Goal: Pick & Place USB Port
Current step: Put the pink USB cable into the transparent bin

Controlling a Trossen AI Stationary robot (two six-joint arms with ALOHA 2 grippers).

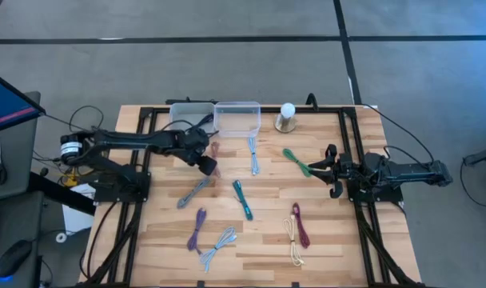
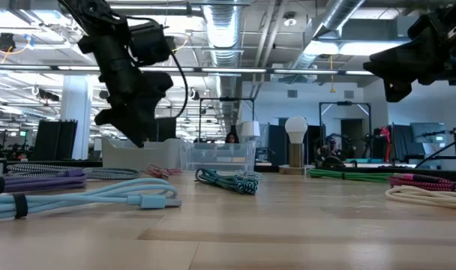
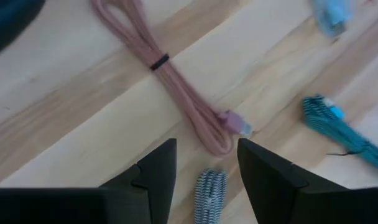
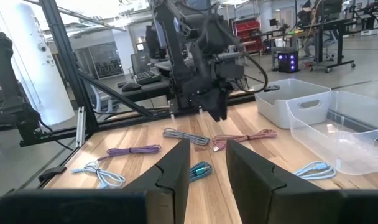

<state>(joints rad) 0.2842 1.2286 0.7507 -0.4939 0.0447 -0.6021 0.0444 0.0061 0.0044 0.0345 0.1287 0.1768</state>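
left hand [image 2: 138, 135] above table | teal cable [image 2: 226, 180] lying mid-table

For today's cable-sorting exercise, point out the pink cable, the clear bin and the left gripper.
pink cable [image 3: 176, 90]: left wrist view, middle of the bundle.
clear bin [image 1: 237, 117]: high view, on its floor.
left gripper [image 3: 206, 163]: left wrist view, midway between its open fingertips.

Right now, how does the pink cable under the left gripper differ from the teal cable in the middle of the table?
The pink cable is plain pink; the teal cable has a teal-and-white weave. The pink one lies just below the left gripper, whose jaws are open; the teal one lies apart from both arms. Both are bundled and flat on the table.
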